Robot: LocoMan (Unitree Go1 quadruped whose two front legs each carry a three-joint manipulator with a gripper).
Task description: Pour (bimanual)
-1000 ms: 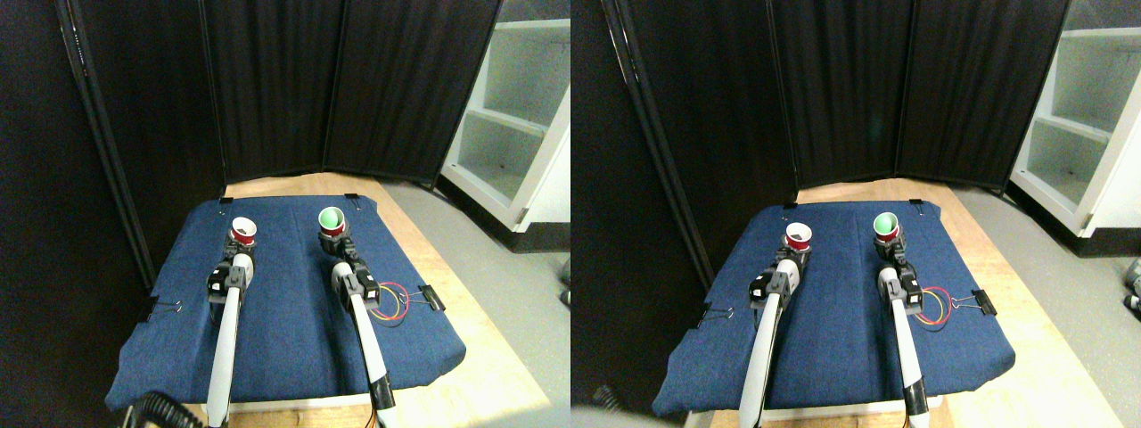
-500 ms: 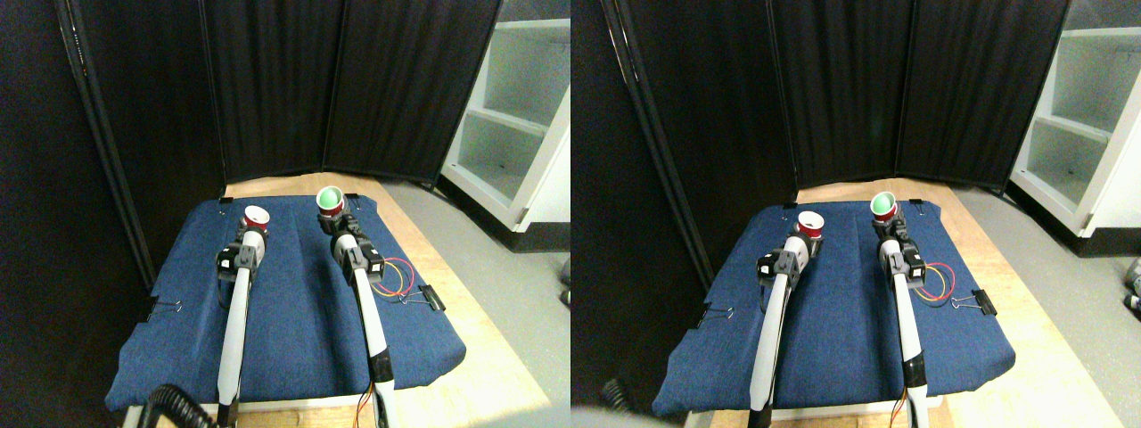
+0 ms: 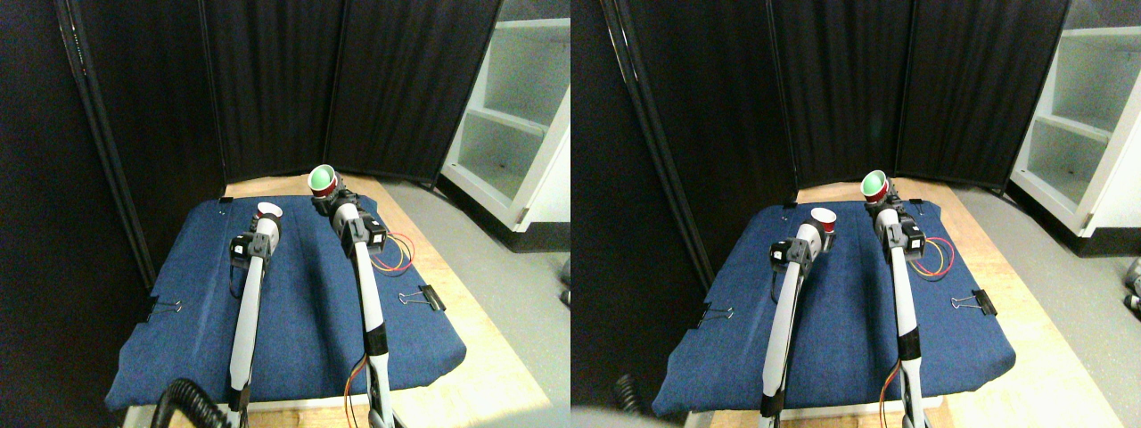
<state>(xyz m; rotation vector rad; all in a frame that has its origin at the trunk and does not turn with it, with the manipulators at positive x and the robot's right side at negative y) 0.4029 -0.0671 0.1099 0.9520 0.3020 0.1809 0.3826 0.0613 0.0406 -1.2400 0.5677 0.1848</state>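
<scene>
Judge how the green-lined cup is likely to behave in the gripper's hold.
The green-lined cup looks like a thin disposable one, so probably light and easy to crush. It tapers, so it might slip from the right gripper. Already tilted toward the other cup, any contents could spill.

Even overhead light brightens the blue cloth (image 3: 294,303) and white shelf (image 3: 521,116); the dark curtains (image 3: 357,80) swallow detail. Soft shadows, slight wide-angle bending at frame edges.

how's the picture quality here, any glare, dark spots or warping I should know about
Stereo pair view: the white shelf unit is bright, nearly washed out; the black curtain swallows detail; the table's far edge bows from wide-angle warping; the green-lined cup and white-lined cup are small and soft; arm shadows fall on the blue cloth.
</scene>
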